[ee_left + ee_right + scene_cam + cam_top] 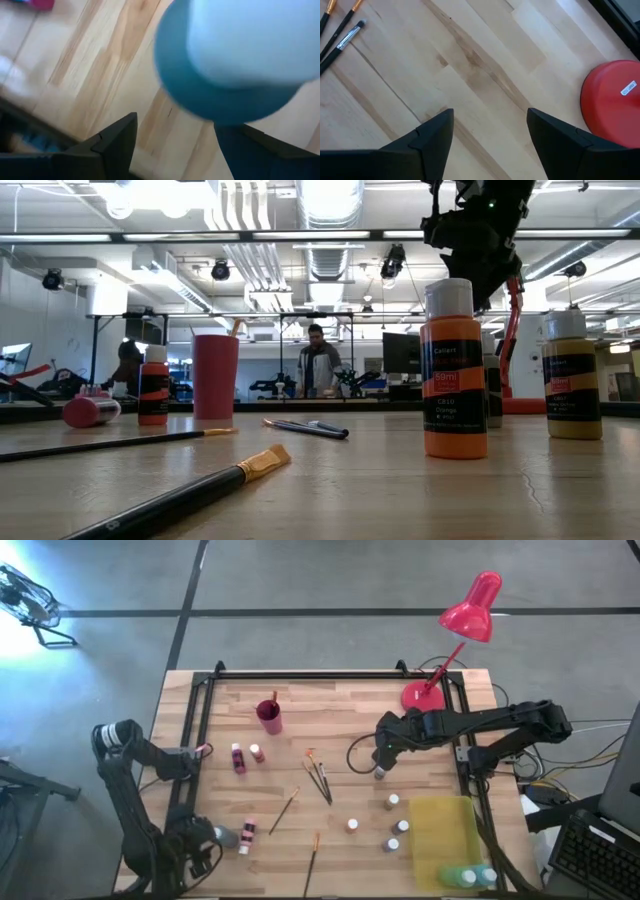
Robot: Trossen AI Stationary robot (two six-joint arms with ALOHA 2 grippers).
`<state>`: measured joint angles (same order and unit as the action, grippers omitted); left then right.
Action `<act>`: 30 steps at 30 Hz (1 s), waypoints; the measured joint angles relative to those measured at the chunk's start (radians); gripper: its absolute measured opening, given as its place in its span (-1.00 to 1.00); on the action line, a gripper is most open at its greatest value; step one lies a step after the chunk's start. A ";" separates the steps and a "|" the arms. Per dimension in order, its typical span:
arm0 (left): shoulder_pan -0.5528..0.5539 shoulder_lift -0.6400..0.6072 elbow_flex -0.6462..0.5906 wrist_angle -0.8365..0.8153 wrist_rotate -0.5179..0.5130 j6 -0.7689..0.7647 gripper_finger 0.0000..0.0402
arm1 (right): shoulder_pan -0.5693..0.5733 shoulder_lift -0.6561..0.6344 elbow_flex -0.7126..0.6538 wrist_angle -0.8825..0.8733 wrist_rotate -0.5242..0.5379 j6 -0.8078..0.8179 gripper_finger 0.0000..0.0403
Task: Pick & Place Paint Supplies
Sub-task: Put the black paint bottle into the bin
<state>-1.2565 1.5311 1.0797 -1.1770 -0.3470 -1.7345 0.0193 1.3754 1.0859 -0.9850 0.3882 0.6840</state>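
The wooden table [330,720] carries scattered paint supplies, with the yellow tray [445,830] at its right front. The right gripper [381,762] hangs open over mid-table, a small bottle [380,774] just below its fingertips; the brushes [318,778] lie beside it toward the left, long axes running front to back. The left gripper [205,837] sits at the front-left corner, jaws spread, a blue-bodied bottle [235,60] close between them, whether touching is unclear. Small bottles stand between the right gripper and the tray.
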 joint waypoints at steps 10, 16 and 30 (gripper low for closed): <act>-0.012 0.000 -0.070 0.068 -0.173 0.010 0.33 | -0.001 0.000 0.000 0.001 0.004 0.012 0.40; -0.013 0.000 -0.150 0.177 -0.240 0.008 0.33 | 0.000 0.000 0.000 0.001 0.005 0.017 0.45; -0.013 0.000 -0.220 0.271 -0.423 0.063 0.31 | 0.000 0.000 0.000 0.004 0.005 0.021 0.33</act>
<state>-1.2690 1.5311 0.8596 -0.9058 -0.7699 -1.6712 0.0189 1.3754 1.0859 -0.9806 0.3931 0.7048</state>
